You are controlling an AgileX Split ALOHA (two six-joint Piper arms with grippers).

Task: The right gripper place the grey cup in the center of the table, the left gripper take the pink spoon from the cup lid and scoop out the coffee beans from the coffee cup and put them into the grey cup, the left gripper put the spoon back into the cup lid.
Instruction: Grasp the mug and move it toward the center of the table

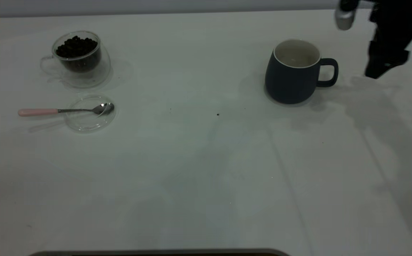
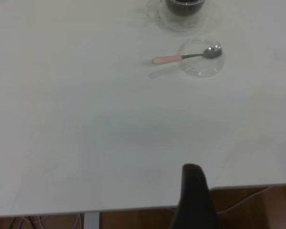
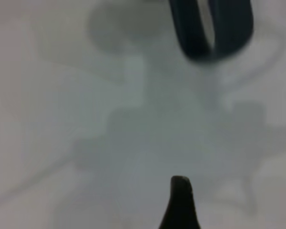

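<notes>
Right end effector (image 1: 384,69) is hanging above the desk (image 1: 199,170) just past the handle side of the grey cup (image 1: 293,73), not touching it. Only one dark finger tip is showing in the right wrist view, so I cannot tell how wide it is standing.

Using the grey cup as the landmark:
- Cup is sitting upright, looks empty, white inside showing, well off toward the right arm's side rather than mid-desk. Judging by that, step one isn't done yet.
- Handle loop is pointing straight at the right end effector; in the right wrist view the loop (image 3: 212,28) is lying dead ahead of the finger tip. That's the relation that matters: the approach line runs along the handle, so the right arm is clearly the nearer one and has the short reach.
- Coffee cup (image 1: 79,58) with the coffee beans (image 1: 76,46) is sitting well apart from the grey cup, far across toward the left arm's side.
- Cup lid (image 1: 90,113) is lying just in front of the coffee cup, with the pink spoon (image 1: 63,111) resting across it: bowl in the lid, handle sticking out away from the grey cup, long axis roughly pointing along the desk's width.

Left end effector (image 2: 193,191) is waiting back at the desk edge, far from the spoon; its opening isn't readable either.
</notes>
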